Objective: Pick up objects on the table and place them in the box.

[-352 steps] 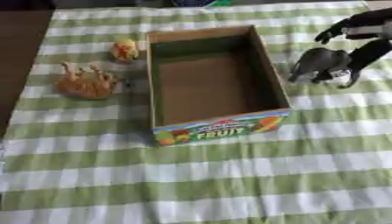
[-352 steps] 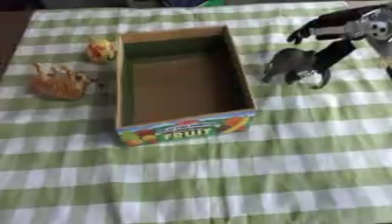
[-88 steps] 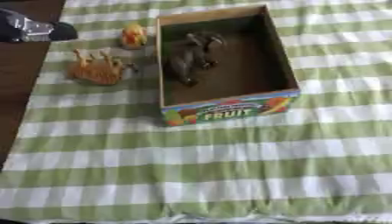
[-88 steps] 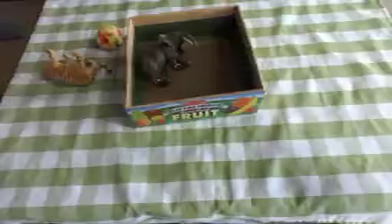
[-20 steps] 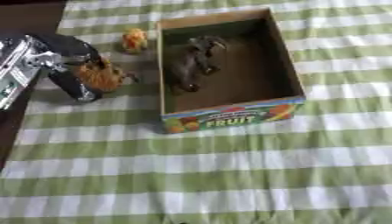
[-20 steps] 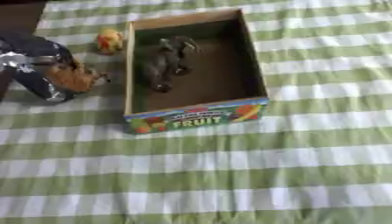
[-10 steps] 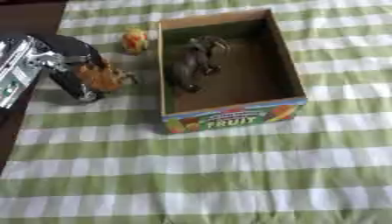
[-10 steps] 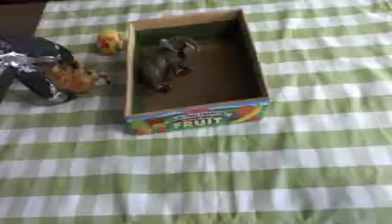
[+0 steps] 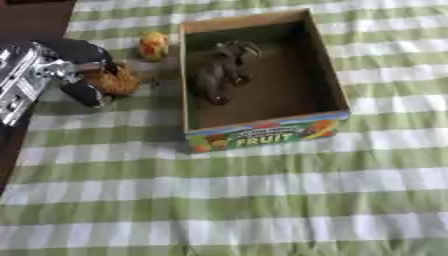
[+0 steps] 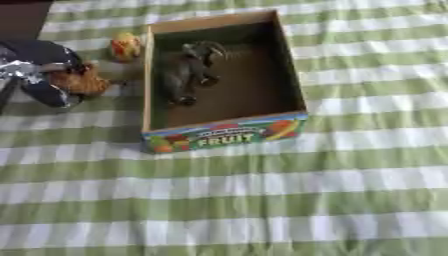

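Now, line by line, from my fingers outward.

Left hand: my left hand (image 9: 74,67) comes in from the left edge, its dark fingers curled around the orange toy animal (image 9: 116,80), thumb side toward me; I judge this a grasp on it, though the blur hides the exact contact.
Orange toy animal: it sits between my fingers on the cloth just left of the box, its bulk poking out toward the box side; whether it is lifted off the cloth I cannot tell.
Relation that matters: the box (image 9: 325,85) lies to the right of my fingers, its near-left wall just beside the toy, its long axis running away from me; the toy must go up and over that wall.
In the way: only that left wall; inside, the grey elephant (image 9: 220,70) lies along the left half of the floor, so the right half is the freer landing place, in my judgement.
Nearby: a small yellow-orange toy (image 9: 154,45) stands beyond my fingers, near the box's far-left corner, apart from the hand.
Surface: green-and-white checked cloth (image 9: 262,200).
Right hand: not visible in either view.
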